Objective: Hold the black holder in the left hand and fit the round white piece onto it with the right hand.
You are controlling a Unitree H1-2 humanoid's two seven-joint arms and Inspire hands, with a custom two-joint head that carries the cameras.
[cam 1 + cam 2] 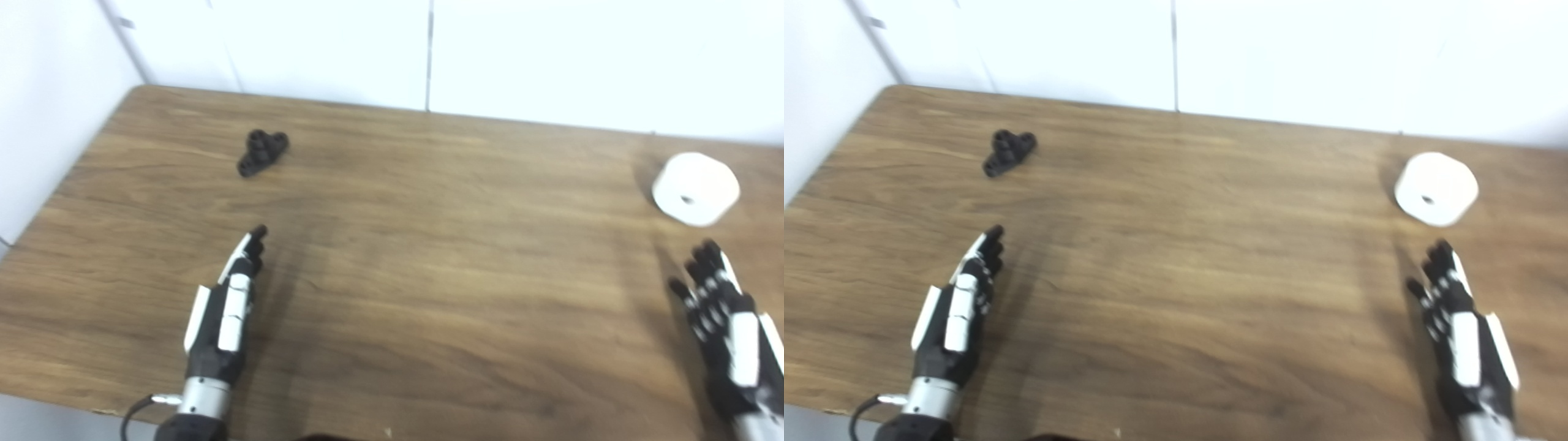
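— What's the surface like from where you sit?

— I'm looking down on a brown wood-grain tabletop (429, 257), the picture a little soft. White wall panels (551, 55) close it off along the far edge, with a dark vertical seam between two of them, and another white wall runs down the left side.

— And the parts?

— Taking the tabletop's far edge as my marker: the black holder (262, 152) lies near it toward the left corner, flat on the wood. The round white piece (696, 188) sits near the same edge at the far right, its small centre hole facing me.

— Your hands?

— Both are on the near side, well back from that edge. My left hand (225, 312) has its fingers stretched out straight, gripping nothing, short of the holder. My right hand (1458, 324) is spread wide, also empty, just short of the white piece and not touching it.
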